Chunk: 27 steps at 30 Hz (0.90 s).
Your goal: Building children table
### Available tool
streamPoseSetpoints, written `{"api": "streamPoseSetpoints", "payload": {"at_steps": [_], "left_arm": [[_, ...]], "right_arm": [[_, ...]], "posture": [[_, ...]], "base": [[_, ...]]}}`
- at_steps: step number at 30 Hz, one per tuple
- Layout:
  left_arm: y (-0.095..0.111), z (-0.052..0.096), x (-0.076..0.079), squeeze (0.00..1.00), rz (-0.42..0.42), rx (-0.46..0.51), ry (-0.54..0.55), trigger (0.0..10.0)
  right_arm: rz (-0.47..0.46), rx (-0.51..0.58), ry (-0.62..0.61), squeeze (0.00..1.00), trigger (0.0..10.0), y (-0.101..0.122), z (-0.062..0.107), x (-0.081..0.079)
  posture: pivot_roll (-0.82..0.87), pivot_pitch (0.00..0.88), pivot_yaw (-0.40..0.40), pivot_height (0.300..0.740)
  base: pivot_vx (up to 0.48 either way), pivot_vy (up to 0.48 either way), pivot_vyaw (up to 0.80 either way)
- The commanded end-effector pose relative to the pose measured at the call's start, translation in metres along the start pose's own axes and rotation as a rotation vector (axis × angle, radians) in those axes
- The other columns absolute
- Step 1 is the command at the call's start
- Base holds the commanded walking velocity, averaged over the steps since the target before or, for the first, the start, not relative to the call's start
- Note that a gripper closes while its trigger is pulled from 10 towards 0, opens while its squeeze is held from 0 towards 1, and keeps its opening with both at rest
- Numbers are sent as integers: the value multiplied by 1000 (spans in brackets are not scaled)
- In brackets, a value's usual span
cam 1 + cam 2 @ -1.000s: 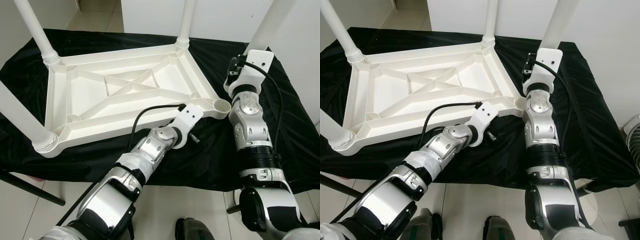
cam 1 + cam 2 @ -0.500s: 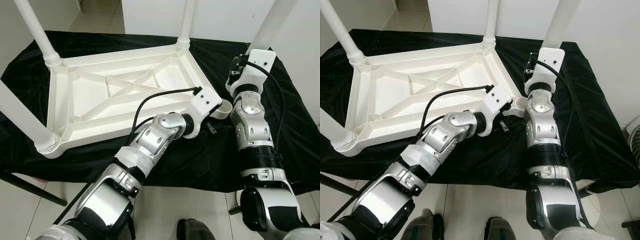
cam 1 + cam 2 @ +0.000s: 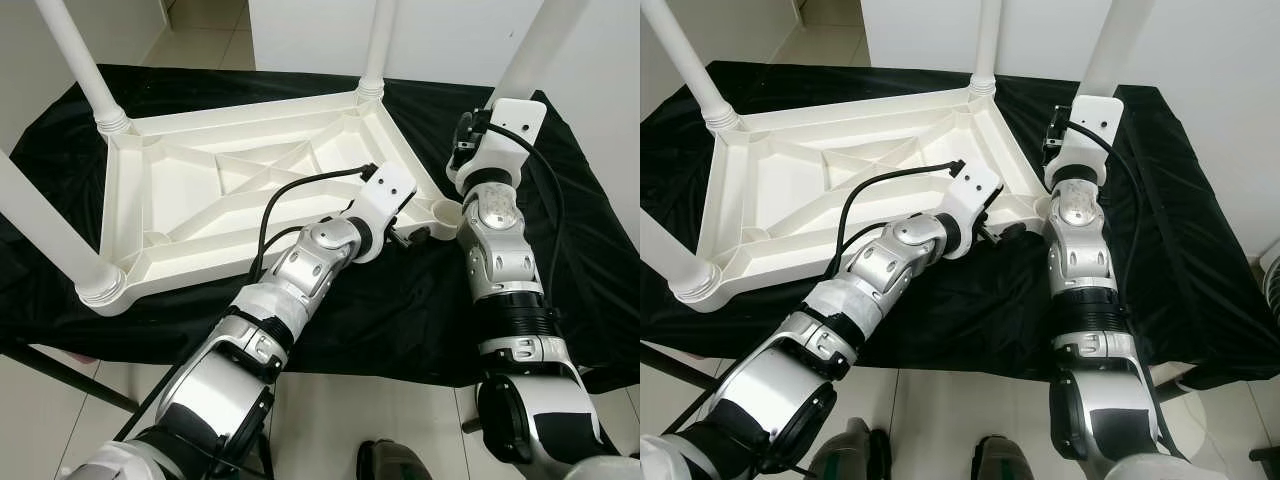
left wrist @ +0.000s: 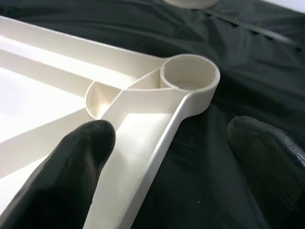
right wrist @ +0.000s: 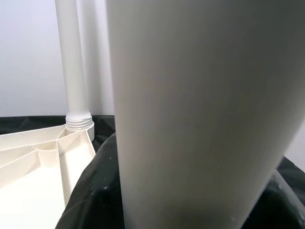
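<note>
A black cloth (image 3: 420, 310) covers the counter in front of a white wall. My left claw (image 4: 167, 157) is spread wide, straddling the rim of the upturned tabletop (image 3: 190, 200) just short of its empty corner socket (image 4: 188, 76). My right claw (image 3: 478, 135) grips the last leg (image 5: 190, 109), held upright just beside that socket. Three legs (image 3: 85, 70) stand screwed in; I judge only this fourth one is left to seat and twist home.

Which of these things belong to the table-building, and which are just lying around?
Part of the job:
- upturned white tabletop
- its empty corner socket
- loose leg at the right pincer
- left pincer

Just there:
- black cloth
</note>
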<state>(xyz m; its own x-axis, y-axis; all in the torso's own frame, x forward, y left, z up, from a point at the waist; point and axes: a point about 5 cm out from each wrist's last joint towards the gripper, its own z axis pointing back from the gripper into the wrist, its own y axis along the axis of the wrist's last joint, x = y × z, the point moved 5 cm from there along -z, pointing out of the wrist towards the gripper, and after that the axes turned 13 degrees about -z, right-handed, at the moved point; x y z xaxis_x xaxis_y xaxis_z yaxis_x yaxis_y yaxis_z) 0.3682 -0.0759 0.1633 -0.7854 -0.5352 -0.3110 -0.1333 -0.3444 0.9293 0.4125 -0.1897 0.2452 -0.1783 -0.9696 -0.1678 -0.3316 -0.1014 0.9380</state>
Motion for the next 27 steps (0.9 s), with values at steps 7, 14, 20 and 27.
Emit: {"api": "streamPoseSetpoints", "payload": {"at_steps": [7, 14, 20, 27], "left_arm": [[-17, -5, 5, 0, -50, -69, 34, 10000], [-26, -6, 12, 0, -84, -105, 8, 10000], [-31, -6, 13, 0, -91, -122, -1, 10000], [-35, -9, 14, 0, -104, -139, -13, 10000]], "right_arm": [[6, 15, 2, 0, 10000, 3, 1, 2], [5, 18, 5, 0, 10000, 4, -1, 1], [1, 21, 5, 0, 10000, 5, -3, 0], [-7, 22, 2, 0, 10000, 6, -4, -1]], "posture": [[-93, 0, 34, 740], [-90, 0, 34, 740], [-86, 0, 36, 740], [-83, 0, 40, 740]], "base": [[0, 0, 0], [0, 0, 0], [0, 0, 0], [0, 0, 0]]}}
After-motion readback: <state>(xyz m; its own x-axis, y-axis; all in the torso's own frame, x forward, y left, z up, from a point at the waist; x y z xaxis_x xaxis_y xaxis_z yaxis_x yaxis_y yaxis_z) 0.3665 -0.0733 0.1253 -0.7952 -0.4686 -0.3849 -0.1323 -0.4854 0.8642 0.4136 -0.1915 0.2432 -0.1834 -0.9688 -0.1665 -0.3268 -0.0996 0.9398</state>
